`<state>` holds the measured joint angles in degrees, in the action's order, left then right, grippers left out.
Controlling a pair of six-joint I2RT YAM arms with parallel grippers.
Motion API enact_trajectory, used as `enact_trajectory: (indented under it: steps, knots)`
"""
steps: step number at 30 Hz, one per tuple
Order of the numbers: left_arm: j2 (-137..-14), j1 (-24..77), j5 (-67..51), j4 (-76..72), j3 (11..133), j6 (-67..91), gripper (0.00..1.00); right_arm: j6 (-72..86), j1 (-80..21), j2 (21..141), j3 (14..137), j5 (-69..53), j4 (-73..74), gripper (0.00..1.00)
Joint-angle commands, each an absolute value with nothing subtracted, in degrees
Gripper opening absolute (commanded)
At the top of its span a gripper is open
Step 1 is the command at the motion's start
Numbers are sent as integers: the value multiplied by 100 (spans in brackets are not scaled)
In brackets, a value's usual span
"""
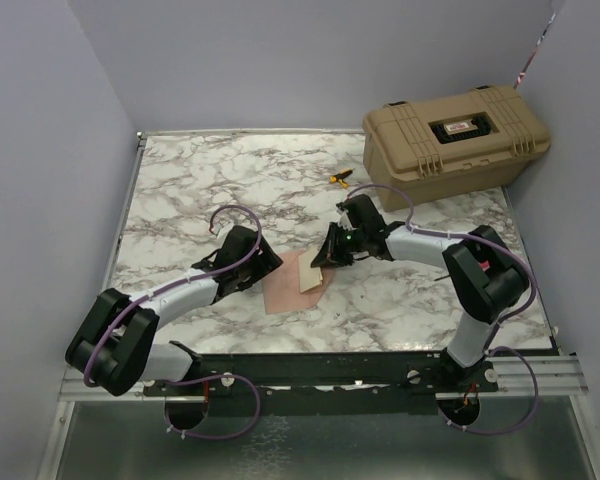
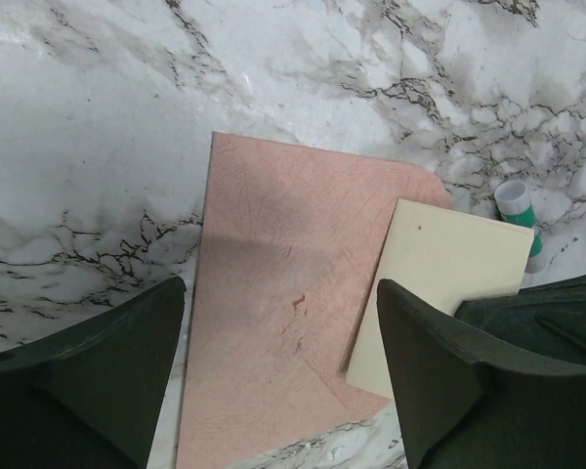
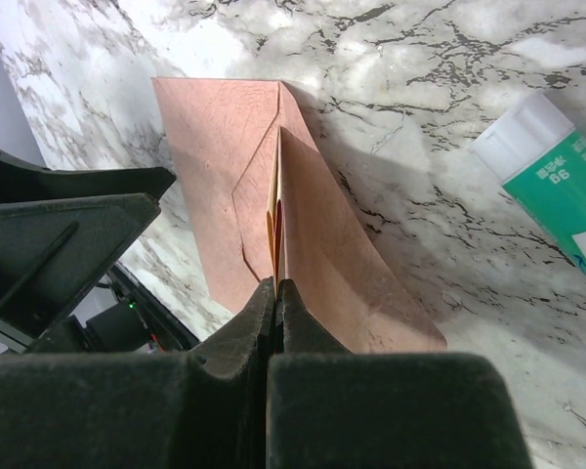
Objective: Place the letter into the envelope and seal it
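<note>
The salmon envelope [image 1: 283,290] lies flat on the marble table, and in the left wrist view its pointed flap [image 2: 303,391] lies to the right. The letter [image 1: 312,278] shows a cream face [image 2: 447,283] and rests tilted on the envelope's right part. My right gripper [image 1: 322,260] is shut on the letter's edge, which the right wrist view shows edge-on [image 3: 276,220] between the closed fingertips [image 3: 276,285]. My left gripper [image 1: 269,262] is open and hangs just over the envelope's closed end, with nothing between its fingers.
A green and white glue stick [image 3: 557,176] lies on the marble just right of the envelope [image 2: 516,200]. A tan hard case [image 1: 455,135] stands at the back right. A small yellow and black object [image 1: 338,178] lies near it.
</note>
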<state>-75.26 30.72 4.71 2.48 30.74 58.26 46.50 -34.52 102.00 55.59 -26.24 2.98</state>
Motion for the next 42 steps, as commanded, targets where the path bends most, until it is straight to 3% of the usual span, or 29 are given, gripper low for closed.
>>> enact_trajectory:
  steps: [1, 39, 42]
  knots:
    - [-7724, 3067, 187, 714, 3015, 5851, 81, 4655, -3497, 10351, 5550, -2603, 389, 1]
    - [-7661, 3068, 15, 644, 3042, 5821, 80, 4781, -4252, 11401, 6459, -2811, 123, 1]
    - [-7615, 3068, 33, 644, 3026, 5823, 80, 4797, -4269, 11333, 6429, -2777, 112, 7]
